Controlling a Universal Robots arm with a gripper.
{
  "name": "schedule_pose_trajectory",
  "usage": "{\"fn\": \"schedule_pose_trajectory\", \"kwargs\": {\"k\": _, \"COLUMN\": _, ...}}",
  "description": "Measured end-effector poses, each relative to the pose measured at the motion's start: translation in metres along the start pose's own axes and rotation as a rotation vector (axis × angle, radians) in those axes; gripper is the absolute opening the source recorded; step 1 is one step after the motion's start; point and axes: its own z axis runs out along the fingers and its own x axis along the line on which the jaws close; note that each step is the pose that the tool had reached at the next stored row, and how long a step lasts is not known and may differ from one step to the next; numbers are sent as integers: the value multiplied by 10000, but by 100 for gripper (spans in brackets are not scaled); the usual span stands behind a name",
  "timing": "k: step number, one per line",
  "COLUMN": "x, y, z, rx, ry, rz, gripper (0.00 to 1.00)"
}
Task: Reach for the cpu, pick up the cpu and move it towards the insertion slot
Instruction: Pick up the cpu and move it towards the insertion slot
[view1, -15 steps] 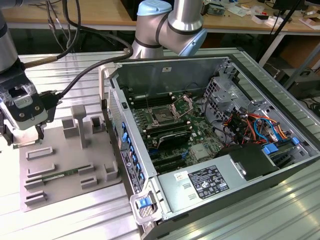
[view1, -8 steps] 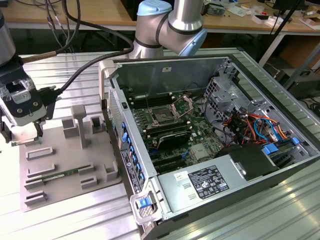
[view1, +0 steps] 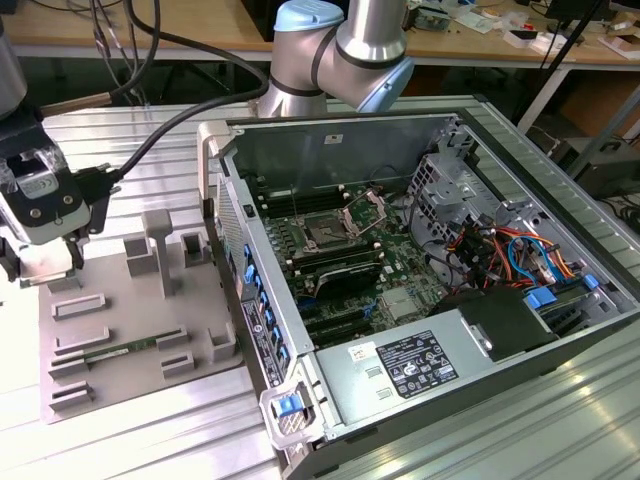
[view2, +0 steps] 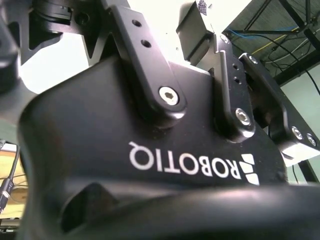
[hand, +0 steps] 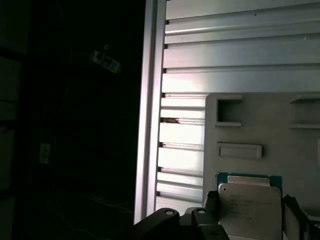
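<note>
Closely flanks small whitish-silver square cpu (hand: 250, 206) with jaws, clenched. Exterior view: silver-framed dark insertion slot (view1: 325, 234), well apart.

Harsh glare on aluminium table (view1: 130, 440), deep shadows

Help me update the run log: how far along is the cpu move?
Done: the reach. The pincer is up with the cpu, above a corner of the grey fixture plate. Also done: the pick. The cpu is off the plate, held in the jaws. Left: the carry to the insertion slot inside the open computer case.
</note>
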Motion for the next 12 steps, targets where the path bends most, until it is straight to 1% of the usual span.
{"fn": "schedule_pose_trajectory", "kwargs": {"k": 9, "x": 0, "y": 1, "z": -78, "rx": 0, "ry": 1, "rz": 0, "gripper": 55}}
{"fn": "schedule_pose_trajectory", "kwargs": {"k": 12, "x": 0, "y": 2, "z": -115, "rx": 0, "ry": 0, "rz": 0, "gripper": 55}}
